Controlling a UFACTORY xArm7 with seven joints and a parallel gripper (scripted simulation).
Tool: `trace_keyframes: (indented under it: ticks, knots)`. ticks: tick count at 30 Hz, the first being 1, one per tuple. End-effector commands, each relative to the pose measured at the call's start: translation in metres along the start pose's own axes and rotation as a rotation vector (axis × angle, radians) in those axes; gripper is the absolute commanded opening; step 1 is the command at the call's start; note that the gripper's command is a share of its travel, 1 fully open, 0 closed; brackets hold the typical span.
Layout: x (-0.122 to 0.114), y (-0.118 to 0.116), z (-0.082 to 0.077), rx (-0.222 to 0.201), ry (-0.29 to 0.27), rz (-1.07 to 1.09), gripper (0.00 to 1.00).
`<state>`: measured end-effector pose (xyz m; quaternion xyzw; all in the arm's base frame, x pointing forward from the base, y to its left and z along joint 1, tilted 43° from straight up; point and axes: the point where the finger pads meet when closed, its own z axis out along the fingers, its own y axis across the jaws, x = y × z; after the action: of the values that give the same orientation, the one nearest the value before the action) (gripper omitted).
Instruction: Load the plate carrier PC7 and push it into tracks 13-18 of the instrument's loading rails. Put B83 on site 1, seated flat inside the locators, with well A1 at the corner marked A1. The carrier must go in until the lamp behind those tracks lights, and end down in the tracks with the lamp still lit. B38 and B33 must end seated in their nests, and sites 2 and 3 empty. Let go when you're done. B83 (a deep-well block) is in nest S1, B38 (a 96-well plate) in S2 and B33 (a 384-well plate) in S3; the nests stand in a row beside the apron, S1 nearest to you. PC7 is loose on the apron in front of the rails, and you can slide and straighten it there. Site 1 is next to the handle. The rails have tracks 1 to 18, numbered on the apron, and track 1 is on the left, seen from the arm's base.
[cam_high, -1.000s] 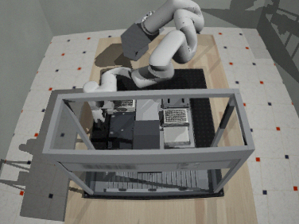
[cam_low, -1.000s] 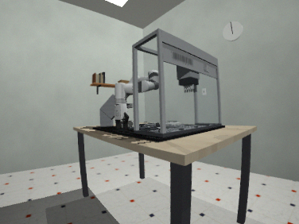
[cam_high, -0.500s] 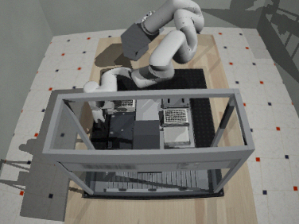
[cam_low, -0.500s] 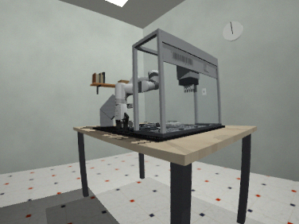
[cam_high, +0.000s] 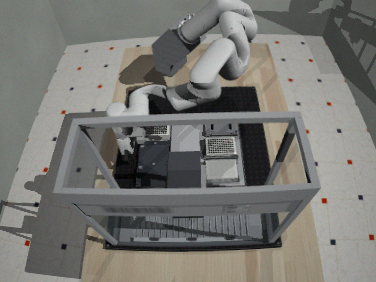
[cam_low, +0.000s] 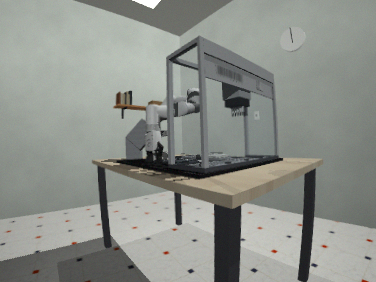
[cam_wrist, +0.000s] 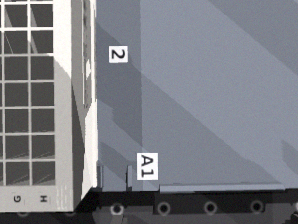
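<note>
The plate carrier PC7 (cam_high: 152, 160) lies on the dark apron under the instrument frame, left of the nests. The white deep-well block B83 (cam_high: 159, 131) sits on the carrier's end nearest the arm. In the wrist view B83 (cam_wrist: 35, 100) fills the left side, with row letters G and H at its lower edge. Beside it the grey carrier site marked 2 (cam_wrist: 118, 54) is bare, with an A1 mark at its corner. My gripper (cam_high: 126, 144) hangs low at the carrier's left side and is open; it also shows in the exterior view (cam_low: 153, 154). Its fingers are out of the wrist view.
Nest S1 (cam_high: 220, 129) looks empty. B38 (cam_high: 220, 146) and B33 (cam_high: 222, 171) sit in the two nests behind it. The grey frame (cam_high: 185, 192) spans the deck, with a dark head (cam_high: 185, 170) hanging inside. The ribbed loading rails (cam_high: 190, 225) lie beyond.
</note>
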<state>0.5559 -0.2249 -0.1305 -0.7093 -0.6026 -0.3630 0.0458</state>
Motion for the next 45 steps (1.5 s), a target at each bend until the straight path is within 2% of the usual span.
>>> trace_keyframes:
  ticks: [1, 45]
  knots:
    - [0.001, 0.001, -0.003, -0.003, -0.005, 0.000, 1.00]
    - [0.020, 0.001, -0.003, -0.003, -0.005, 0.000, 1.00]
